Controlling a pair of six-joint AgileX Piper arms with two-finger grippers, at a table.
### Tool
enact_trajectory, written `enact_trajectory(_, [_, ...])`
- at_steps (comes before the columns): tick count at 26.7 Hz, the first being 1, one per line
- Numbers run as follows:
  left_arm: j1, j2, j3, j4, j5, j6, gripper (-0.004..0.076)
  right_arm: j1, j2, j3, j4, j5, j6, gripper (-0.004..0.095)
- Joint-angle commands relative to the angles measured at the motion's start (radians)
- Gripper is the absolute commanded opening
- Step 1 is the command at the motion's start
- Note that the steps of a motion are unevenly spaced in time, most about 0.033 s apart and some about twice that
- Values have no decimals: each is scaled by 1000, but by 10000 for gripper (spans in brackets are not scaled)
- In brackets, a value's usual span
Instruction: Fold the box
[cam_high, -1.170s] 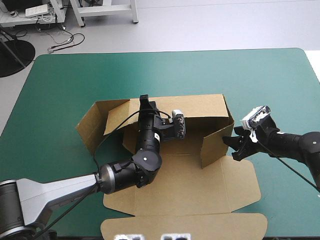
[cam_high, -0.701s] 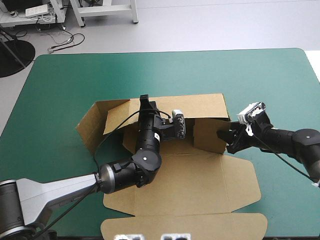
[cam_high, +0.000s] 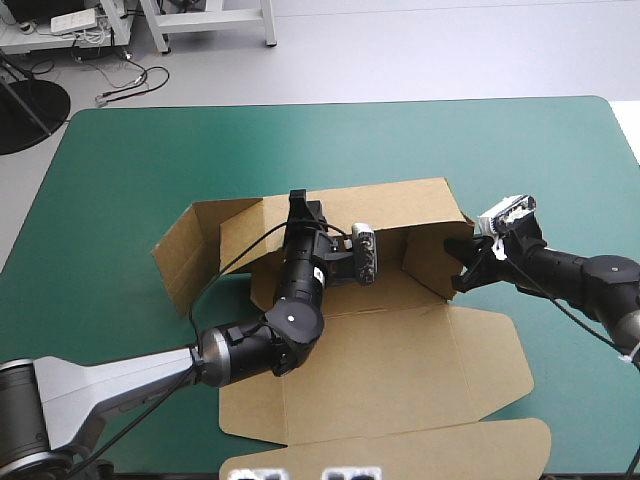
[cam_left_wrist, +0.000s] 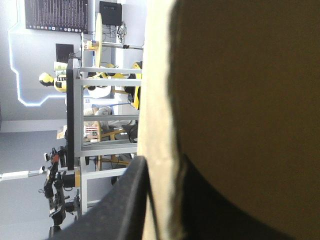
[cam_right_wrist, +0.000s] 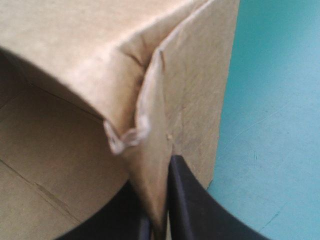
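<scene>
**Corner care while squaring the right-hand flap**

Cardboard is spread over the middle of the teal-green table (cam_high: 130, 160). The box (cam_high: 400, 350) lies with its flat panels reaching toward the near edge, and its long wall (cam_high: 400, 205) stands upright on the side facing the far edge. The left jaws are nearly closed on the top edge of that wall, with only the board between them, toward the end nearer the table's left edge. The right jaws are just as narrow. They pinch the short side flap (cam_high: 425, 260) at the wall's other end, toward the right edge. In the right wrist view, the board just ahead of them is creased and a little frayed where flap and wall meet. Another flap (cam_high: 185, 255) stands loosely open at the left end.

The step in hand looks like bringing the right flap square to the long wall. To do it well:

- **Left side:** it should act purely as an anchor, holding the wall upright without pulling it toward either edge.
- **Right side:** it should swing in an arc about the scored line rather than drag straight inward, so the bend lands on the crease and not on the crumpled corner.
- **Pace and height:** slow, light motion suits that weakened spot. Keeping the flap's lower edge down on the base should stop the whole sheet from sliding or lifting.

The left flap can wait until this corner holds.
</scene>
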Motion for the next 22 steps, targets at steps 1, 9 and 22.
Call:
enact_trajectory(1, [-7,-17,-21,57,-18,-14,332,-1,-13,-18,-17,33,40,2])
enact_trajectory(9, [-67,-17,-23,194,-10,-30,421,-1,-13,-18,-34,27,64,2])
enact_trajectory(22, [-418,-157,-127,278,128,-177,96,-1,-13,-20,-36,16,96,2])
